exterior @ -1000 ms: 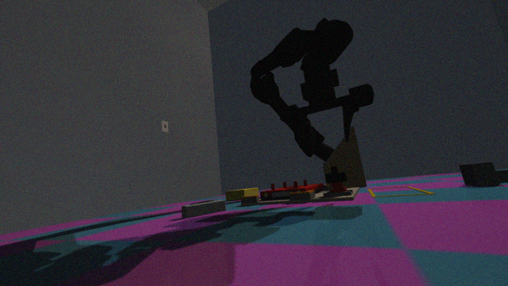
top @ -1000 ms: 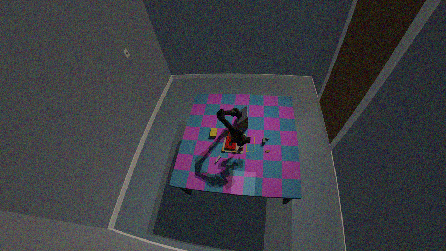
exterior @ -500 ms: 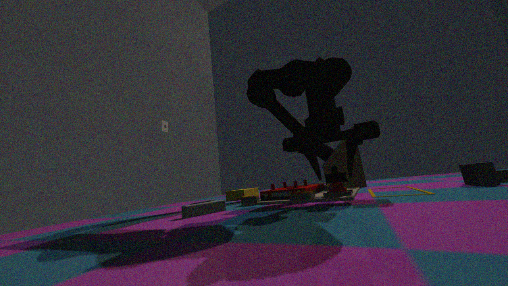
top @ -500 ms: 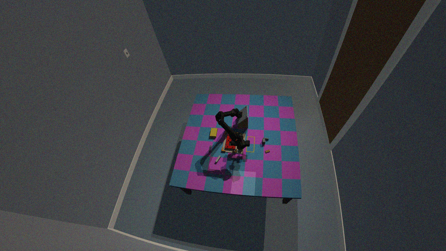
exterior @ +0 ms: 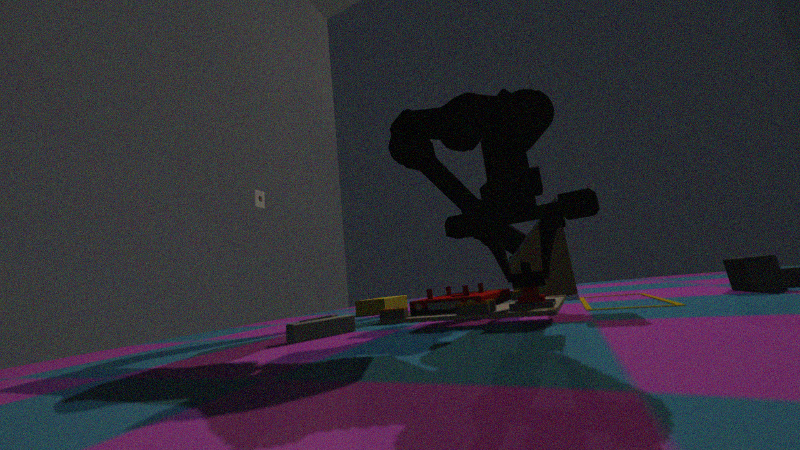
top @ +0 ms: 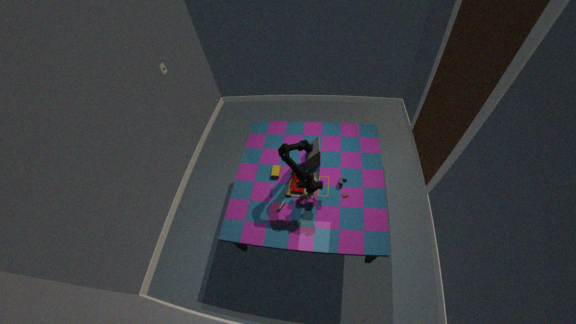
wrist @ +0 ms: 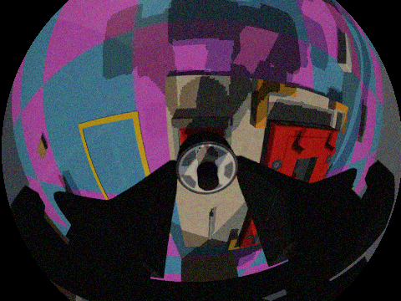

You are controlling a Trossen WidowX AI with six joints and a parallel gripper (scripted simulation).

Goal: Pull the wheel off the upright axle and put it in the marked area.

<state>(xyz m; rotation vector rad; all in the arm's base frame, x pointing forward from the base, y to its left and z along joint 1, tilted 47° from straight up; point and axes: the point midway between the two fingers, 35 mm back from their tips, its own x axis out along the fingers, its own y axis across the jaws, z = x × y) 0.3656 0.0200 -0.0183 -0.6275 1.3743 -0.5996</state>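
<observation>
Here the hand point(wrist: 207, 173) is seen pinching the wheel point(wrist: 207, 169), its two dark fingers pressed against the wheel's sides in the wrist view. The wheel is a grey disc with a dark hub hole and spoke openings, and it is held low over the tan board point(wrist: 209, 217); whether it sits on the axle cannot be told. Just beside it a red block point(wrist: 296, 145) is carried on the same board, and the yellow-outlined marked area point(wrist: 112, 153) is drawn on the surface on the other side. In the exterior view the arm point(exterior: 492, 184) is bent down over the board. The surface point(top: 354, 225) is checkered in magenta and teal. A yellow block point(top: 275, 171), a grey bar point(exterior: 320, 328) and a dark block point(exterior: 755, 274) are scattered around on it. Farther off, grey walls are seen, with a small wall plate point(exterior: 259, 198) and a brown door point(top: 475, 72).
</observation>
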